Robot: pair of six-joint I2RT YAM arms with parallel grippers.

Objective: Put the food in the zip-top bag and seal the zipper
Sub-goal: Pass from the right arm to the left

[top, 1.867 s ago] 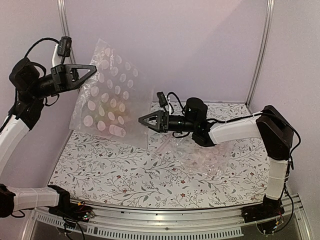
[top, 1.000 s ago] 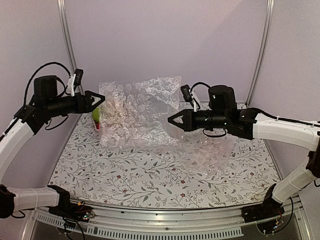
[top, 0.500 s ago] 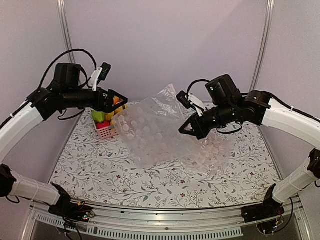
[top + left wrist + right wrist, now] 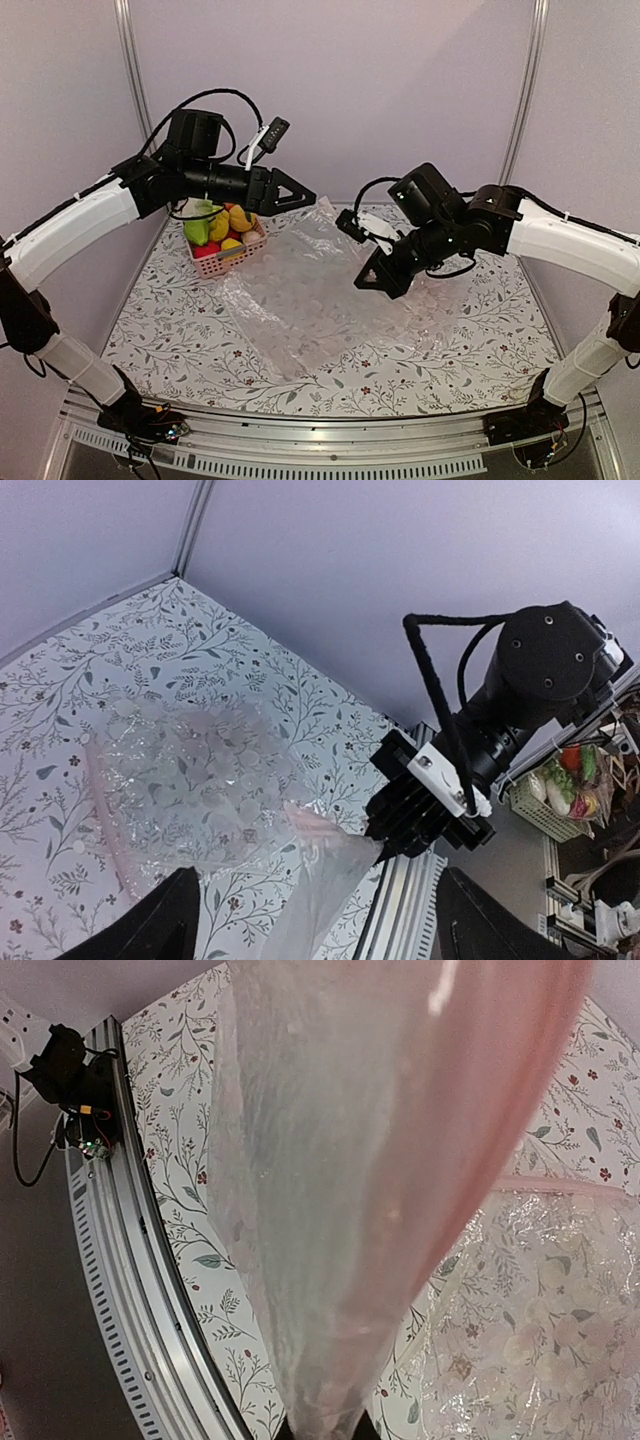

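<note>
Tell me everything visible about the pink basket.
The pink basket is a small slatted plastic tub standing upright at the far left of the table. It is heaped with toy food, green, yellow, orange and red. The left arm passes above it; a clear bag lies close beside it.

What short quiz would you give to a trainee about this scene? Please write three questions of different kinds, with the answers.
1. True or false: the jaws of the right gripper are shut on the zip-top bag.
2. Fill in the missing word: the jaws of the left gripper are ____.
3. Where is the food now?
A. in the pink basket
B. inside the zip-top bag
C. between the jaws of the left gripper

Key: 1 true; 2 open; 3 A.
</note>
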